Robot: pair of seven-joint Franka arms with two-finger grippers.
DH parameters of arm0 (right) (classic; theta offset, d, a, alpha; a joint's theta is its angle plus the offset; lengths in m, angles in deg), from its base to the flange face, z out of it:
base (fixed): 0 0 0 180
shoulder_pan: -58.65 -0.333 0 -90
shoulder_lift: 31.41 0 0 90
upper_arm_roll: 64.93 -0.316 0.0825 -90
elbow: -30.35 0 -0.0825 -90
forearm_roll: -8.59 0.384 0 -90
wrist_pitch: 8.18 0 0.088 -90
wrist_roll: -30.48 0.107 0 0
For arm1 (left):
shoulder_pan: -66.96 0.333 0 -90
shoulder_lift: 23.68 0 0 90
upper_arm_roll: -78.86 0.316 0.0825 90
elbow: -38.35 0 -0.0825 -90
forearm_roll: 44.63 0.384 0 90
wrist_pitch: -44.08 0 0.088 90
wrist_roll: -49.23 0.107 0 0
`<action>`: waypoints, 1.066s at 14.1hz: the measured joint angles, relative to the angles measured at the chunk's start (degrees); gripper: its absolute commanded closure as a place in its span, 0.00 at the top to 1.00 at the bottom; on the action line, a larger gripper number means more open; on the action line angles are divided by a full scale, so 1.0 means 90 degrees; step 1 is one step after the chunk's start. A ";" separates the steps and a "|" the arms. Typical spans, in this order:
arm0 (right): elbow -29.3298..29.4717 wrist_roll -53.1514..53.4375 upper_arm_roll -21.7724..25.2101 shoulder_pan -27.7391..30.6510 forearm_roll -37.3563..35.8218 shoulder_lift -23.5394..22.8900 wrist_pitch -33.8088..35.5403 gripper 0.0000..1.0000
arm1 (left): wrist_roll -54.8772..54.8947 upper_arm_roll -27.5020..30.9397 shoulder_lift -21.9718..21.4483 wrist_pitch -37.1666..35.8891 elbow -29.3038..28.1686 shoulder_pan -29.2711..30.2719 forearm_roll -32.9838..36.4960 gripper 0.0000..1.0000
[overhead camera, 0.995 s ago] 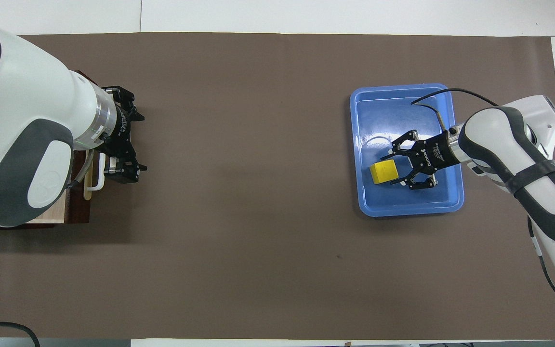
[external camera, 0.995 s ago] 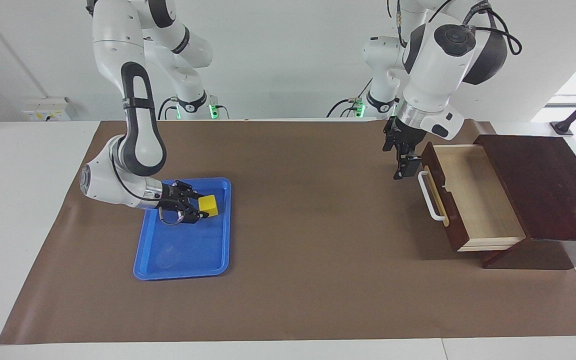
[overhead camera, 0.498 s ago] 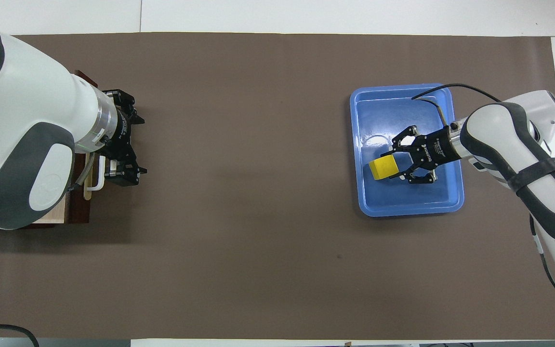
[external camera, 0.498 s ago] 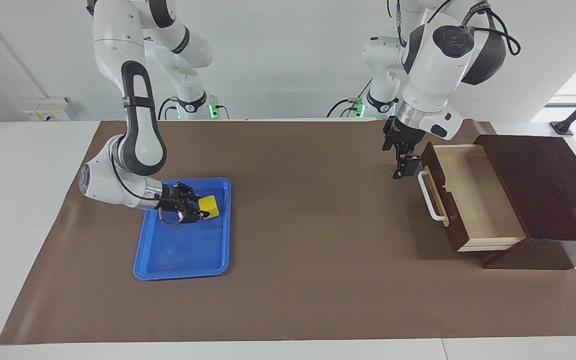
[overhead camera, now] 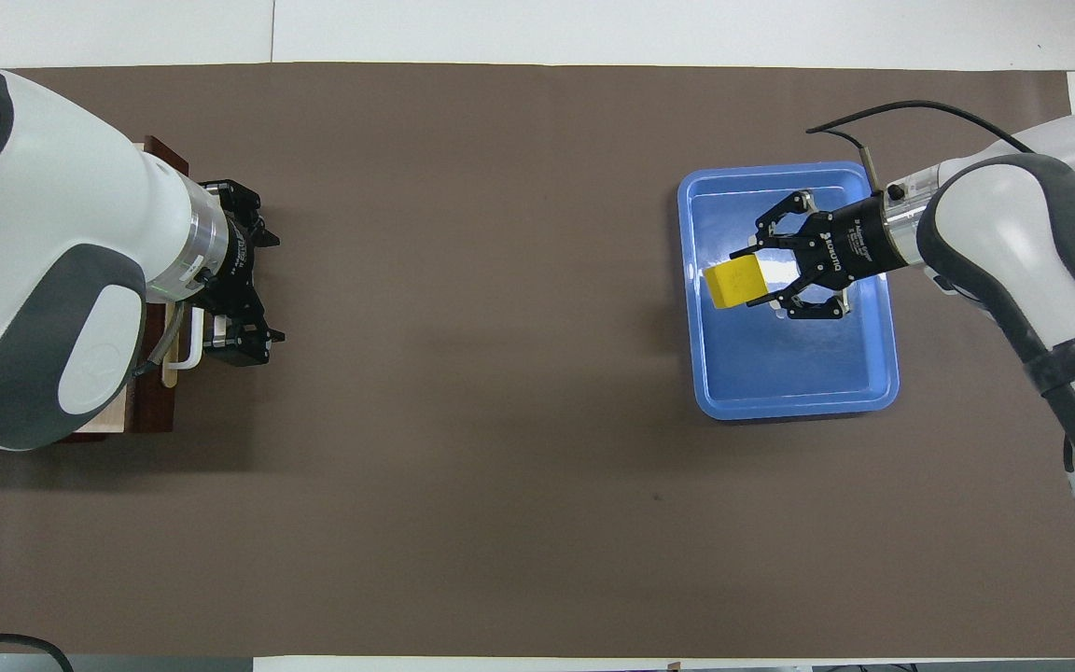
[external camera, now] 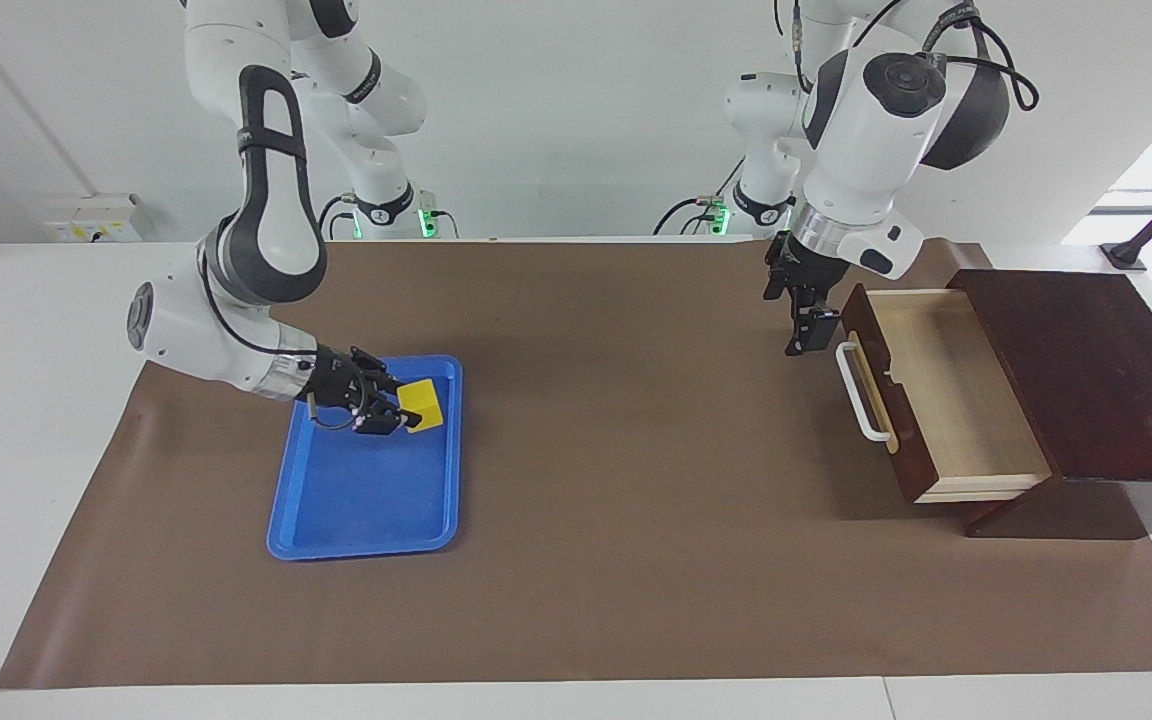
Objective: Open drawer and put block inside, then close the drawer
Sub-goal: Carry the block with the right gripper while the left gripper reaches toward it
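Observation:
The yellow block hangs tilted above the blue tray, and my right gripper is closed on it. The drawer of the dark wooden box stands pulled out, showing its pale inside with nothing in it. My left gripper is open, holds nothing and hovers just in front of the drawer by one end of its white handle. In the overhead view the left arm hides most of the drawer.
The dark reddish-brown box stands at the left arm's end of the table. A brown mat covers the table between the tray and the drawer.
My right gripper has closed on the block and lifted it off the tray floor as the arm rose. The left gripper has hardly moved.

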 measured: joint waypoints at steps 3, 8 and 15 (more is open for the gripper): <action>0.0451 0.1467 -0.0019 -0.0862 -0.0003 0.0080 -0.0086 0.00 | -0.0244 0.0000 0.0000 0.0012 -0.0003 0.0000 0.0000 1.00; 0.0669 0.3254 -0.0037 -0.2221 -0.0002 0.0036 -0.1164 0.00 | -0.1133 -0.0002 0.0055 0.0151 -0.0099 -0.0393 0.0000 1.00; 0.0666 0.4333 -0.0014 -0.3064 0.0011 -0.0079 -0.1884 0.00 | -0.2569 -0.0012 0.0413 0.0679 -0.0168 -0.1508 0.0003 1.00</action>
